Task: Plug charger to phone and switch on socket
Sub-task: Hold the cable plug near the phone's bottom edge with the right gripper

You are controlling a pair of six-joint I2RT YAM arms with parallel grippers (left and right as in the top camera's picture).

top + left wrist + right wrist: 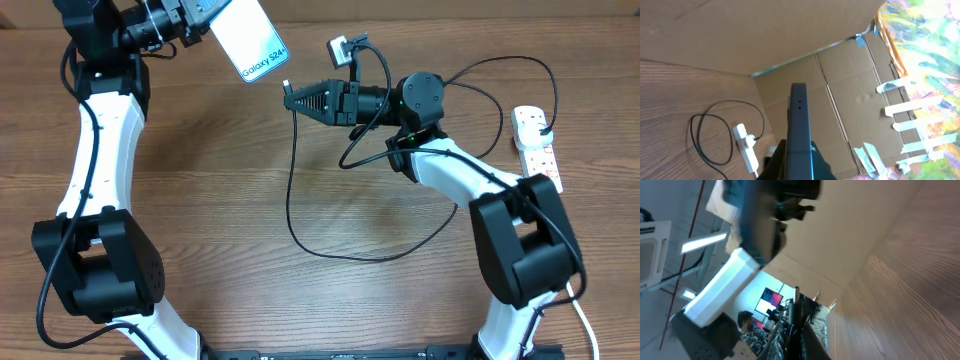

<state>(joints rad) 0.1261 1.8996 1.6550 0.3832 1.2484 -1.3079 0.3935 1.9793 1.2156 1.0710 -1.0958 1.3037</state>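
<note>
A: Well, the left gripper (203,25) is clamped on the phone (250,40), upper left of the frame
B: And the right gripper (292,98) is pinched shut on the charger (290,190) tip, just below-right. Square that tip to the port, push along the phone's length
A: Phone lies diagonal, free end pointing lower right, toward the tip

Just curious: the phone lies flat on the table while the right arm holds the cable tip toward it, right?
No: the overhead view shows the left gripper holding the phone off the table; the right gripper does hold the charger tip.
</note>
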